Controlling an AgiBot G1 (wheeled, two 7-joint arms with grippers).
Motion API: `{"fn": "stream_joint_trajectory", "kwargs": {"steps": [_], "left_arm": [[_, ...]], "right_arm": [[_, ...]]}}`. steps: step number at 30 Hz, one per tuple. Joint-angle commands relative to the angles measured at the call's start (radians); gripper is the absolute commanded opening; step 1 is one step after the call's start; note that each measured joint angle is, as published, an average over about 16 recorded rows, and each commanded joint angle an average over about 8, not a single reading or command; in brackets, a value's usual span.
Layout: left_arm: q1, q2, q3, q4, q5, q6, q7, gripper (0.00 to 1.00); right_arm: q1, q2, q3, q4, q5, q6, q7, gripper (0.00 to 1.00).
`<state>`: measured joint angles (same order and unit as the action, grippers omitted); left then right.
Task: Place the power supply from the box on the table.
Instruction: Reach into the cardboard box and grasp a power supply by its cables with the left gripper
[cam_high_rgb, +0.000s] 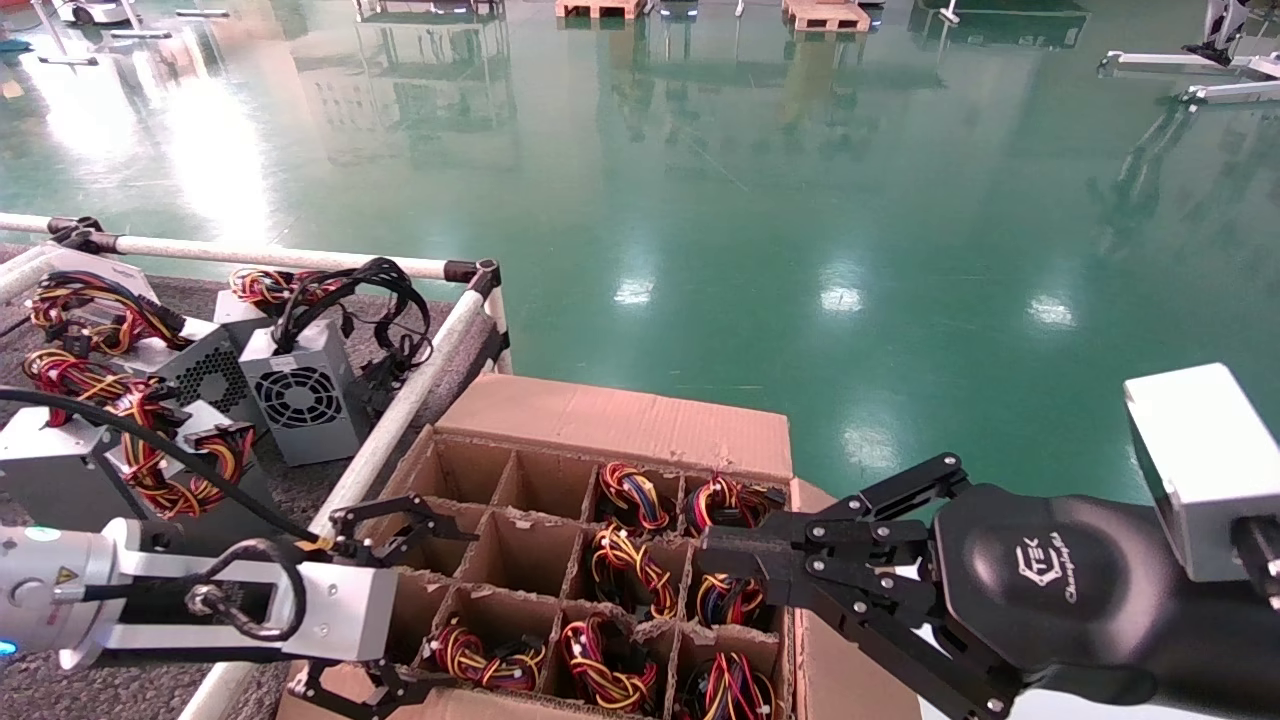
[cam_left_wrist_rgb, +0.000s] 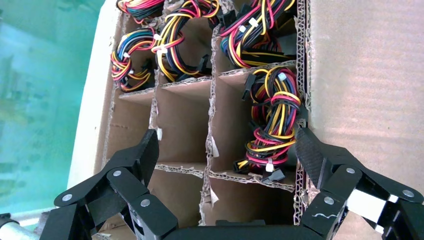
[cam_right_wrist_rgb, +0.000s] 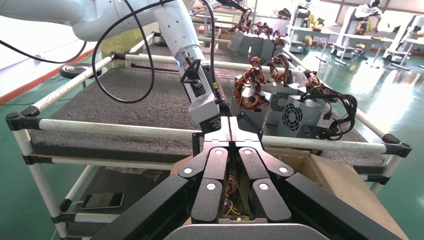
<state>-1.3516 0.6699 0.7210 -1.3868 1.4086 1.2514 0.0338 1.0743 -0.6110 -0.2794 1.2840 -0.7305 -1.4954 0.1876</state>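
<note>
The box (cam_high_rgb: 610, 420) stands open beside the table (cam_high_rgb: 190, 295). Its grid cells hold several power supplies, seen as wire bundles (cam_high_rgb: 625, 570). My left gripper (cam_high_rgb: 420, 610) hangs open over the box's left cells. In the left wrist view its fingers (cam_left_wrist_rgb: 148, 150) span two cells, one of them bare. The other holds a red, yellow and black wire bundle (cam_left_wrist_rgb: 272, 125) close to one fingertip. Nothing is between the fingers. My right gripper (cam_high_rgb: 705, 555) is shut and holds nothing, above the box's right cells; its closed tips (cam_right_wrist_rgb: 230, 125) point toward the table (cam_right_wrist_rgb: 125, 100).
Several grey power supplies (cam_high_rgb: 300, 390) with wire bundles stand on the table's far part (cam_right_wrist_rgb: 292, 112). A white tube rail (cam_high_rgb: 400, 420) runs between table and box. The box's flap folds outward at the far side. Glossy green floor (cam_high_rgb: 800, 200) surrounds everything.
</note>
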Motion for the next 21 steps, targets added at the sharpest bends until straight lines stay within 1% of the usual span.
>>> {"fn": "stream_joint_trajectory", "kwargs": {"steps": [1, 21], "left_arm": [[0.0, 0.001, 0.002, -0.001, 0.0, 0.002, -0.001, 1.0], [-0.009, 0.027, 0.018, -0.002, 0.012, 0.011, 0.0, 1.0]], "right_arm": [[0.0, 0.0, 0.0, 0.0, 0.0, 0.0, 0.0, 0.0], [0.0, 0.0, 0.0, 0.0, 0.0, 0.0, 0.0, 0.0]]}}
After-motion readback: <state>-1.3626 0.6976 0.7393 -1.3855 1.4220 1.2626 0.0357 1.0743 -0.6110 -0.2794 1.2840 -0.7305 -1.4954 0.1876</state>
